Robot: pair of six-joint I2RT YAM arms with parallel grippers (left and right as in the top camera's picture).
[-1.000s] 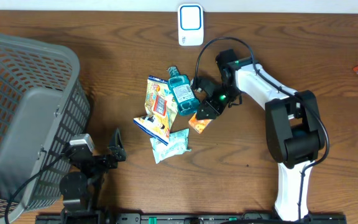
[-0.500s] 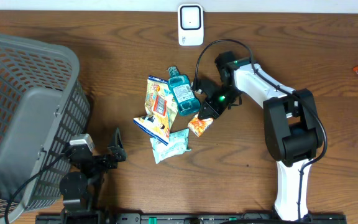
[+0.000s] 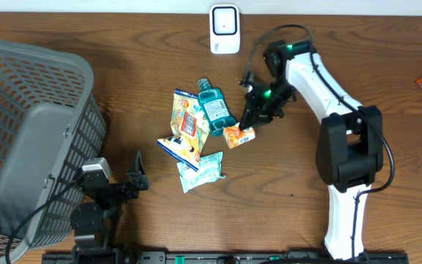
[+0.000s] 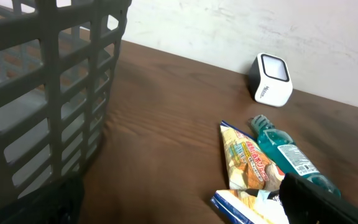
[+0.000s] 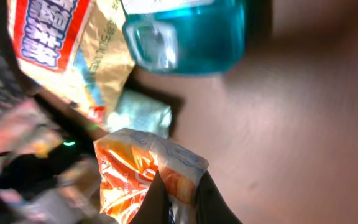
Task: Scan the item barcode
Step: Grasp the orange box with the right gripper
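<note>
Pinching the orange packet (image 5: pixel 138 177) by one crinkled edge, the right gripper (image 5: pixel 178 190) is clenched on it w/ both fingers nipping the seam, prob. so the flat faces hang free and can be turned toward the scanner (image 3: pixel 225 29). Packet is on the robot's side of the scanner, a bit to its right and well apart from it, so I'd say the code hasn't been shown to the window yet

Rest of the pile is also robot-side of the scanner. The blue bottle (image 3: pixel 215 108) is closest to it, cap end toward it. The yellow snack bag (image 3: pixel 185 117) is touching the bottle on the side away from the packet, and the pale green sachet (image 3: pixel 204 170) is farthest from the scanner. They look like waiting stock, approx. within reach. Left gripper (image 3: pixel 139 176) rests spread wide, holding nothing, far from the scanner beside the basket (image 3: pixel 28 132), out of the way; basket prob. takes scanned goods

Hard to tell:
- No barcode visible on the packet in any view, so can't say which face carries it
- From overhead the gripper covers part of the packet; can't tell if it's clear of the table (image 3: pixel 123 73) or touching
- Right wrist view is blurry at its left edge, w/ dark shapes I can't ID
- Left wrist view cuts the packet off, maybe a sliver at the frame edge
</note>
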